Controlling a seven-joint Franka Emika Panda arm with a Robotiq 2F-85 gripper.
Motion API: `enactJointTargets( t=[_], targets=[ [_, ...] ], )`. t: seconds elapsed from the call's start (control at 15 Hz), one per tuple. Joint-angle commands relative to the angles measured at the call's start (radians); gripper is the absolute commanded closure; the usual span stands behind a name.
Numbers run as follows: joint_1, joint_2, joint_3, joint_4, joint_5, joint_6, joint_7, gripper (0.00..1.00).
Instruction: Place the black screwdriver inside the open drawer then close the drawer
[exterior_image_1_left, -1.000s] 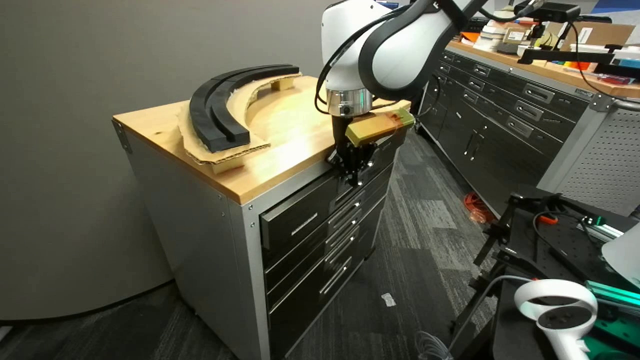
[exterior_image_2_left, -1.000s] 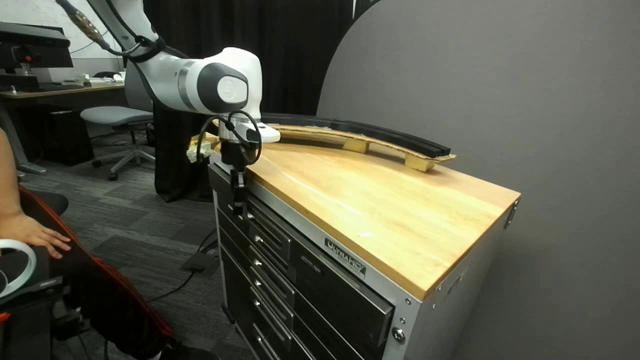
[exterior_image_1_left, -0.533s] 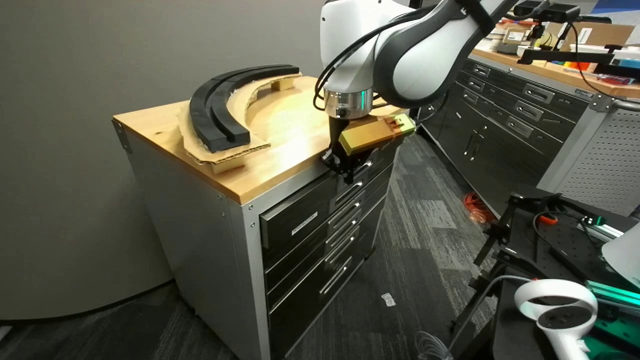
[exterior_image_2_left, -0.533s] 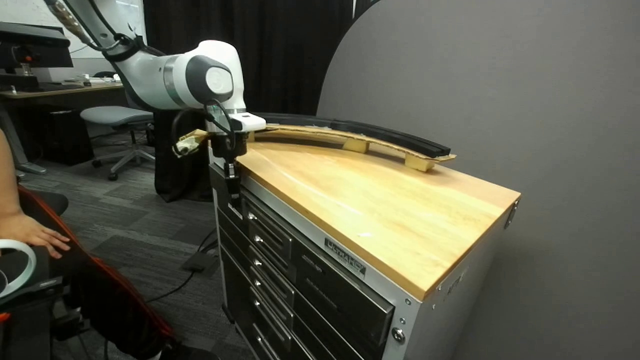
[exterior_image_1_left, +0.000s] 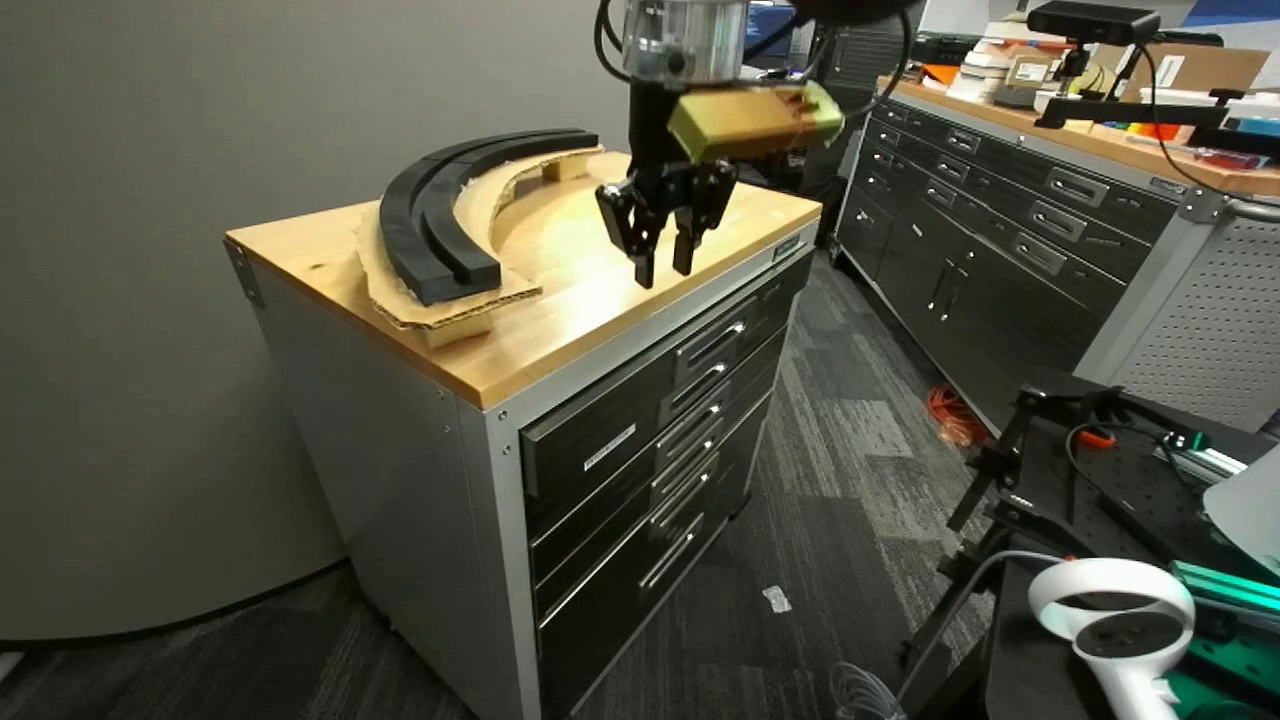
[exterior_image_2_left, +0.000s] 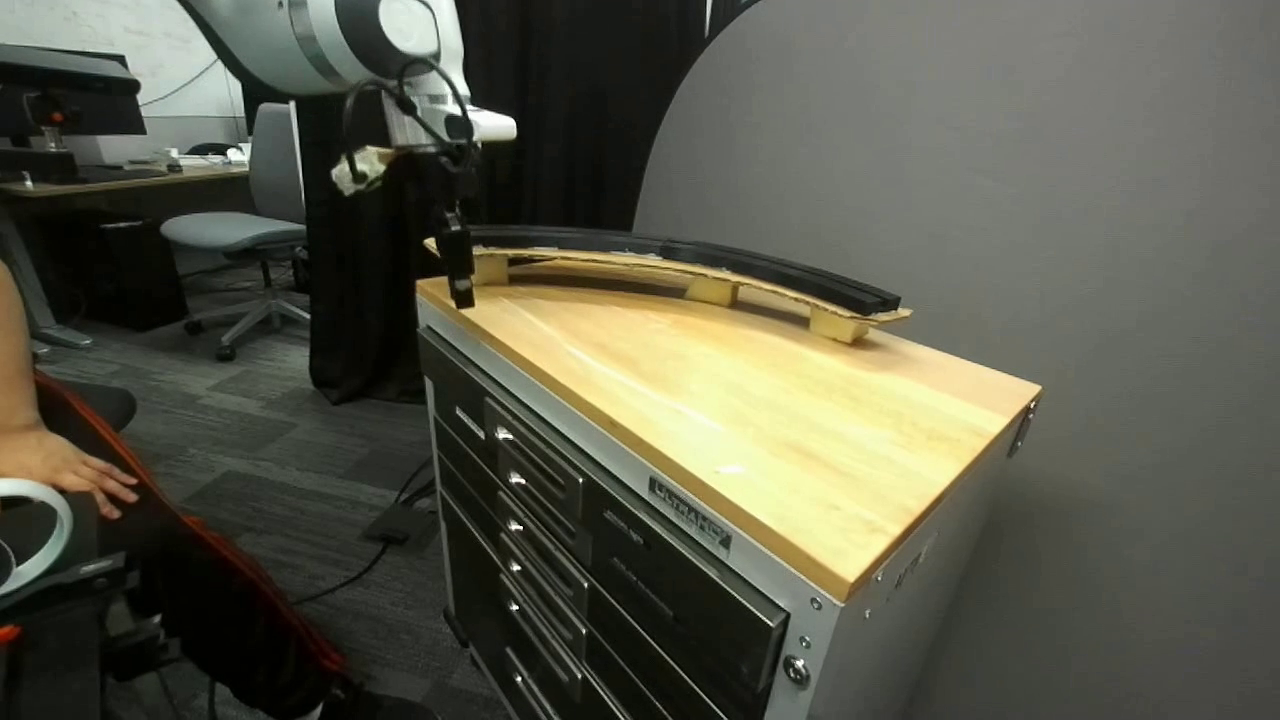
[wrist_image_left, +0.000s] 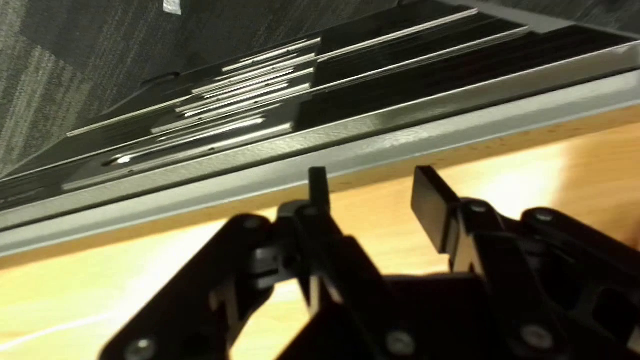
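My gripper (exterior_image_1_left: 664, 272) is open and empty above the front part of the cabinet's wooden top. It also shows in the other exterior view (exterior_image_2_left: 462, 298) and in the wrist view (wrist_image_left: 371, 172), where a wide gap lies between its fingers. The drawer (exterior_image_1_left: 640, 405), the uppermost in the grey cabinet, looks shut or almost shut, its dark front standing slightly proud of the frame. It shows also in an exterior view (exterior_image_2_left: 650, 560) and in the wrist view (wrist_image_left: 375, 95), below my fingers and past the front edge. The drawer's inside is hidden. The black screwdriver is out of view.
A large curved black piece (exterior_image_1_left: 425, 225) rests on a cardboard support (exterior_image_1_left: 400, 312) on the cabinet top (exterior_image_2_left: 760, 430). A dark tool chest (exterior_image_1_left: 1000, 240) and a black cart (exterior_image_1_left: 1080, 480) stand to one side. A person's hand (exterior_image_2_left: 70, 465) shows beside the cabinet's front.
My gripper has risen from the front of the uppermost drawer to above the wooden top. Its fingers now show apart. The drawer looks the same as before.
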Motion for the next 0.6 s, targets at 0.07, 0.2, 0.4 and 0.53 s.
enactJointTargets(
  t=[0.07,0.2,0.4,0.53],
  targets=[
    [-0.06,-0.018,0.079,0.211,0.144,-0.315,-0.268,0.12],
    [-0.052,-0.037,0.069,0.154,0.12,-0.272,-0.224,0.24],
    [-0.054,-0.031,0.078,0.223,0.146,-0.356,-0.28,0.06],
    [-0.054,-0.022,0.077,0.225,0.146,-0.356,-0.286,0.06]
  ],
)
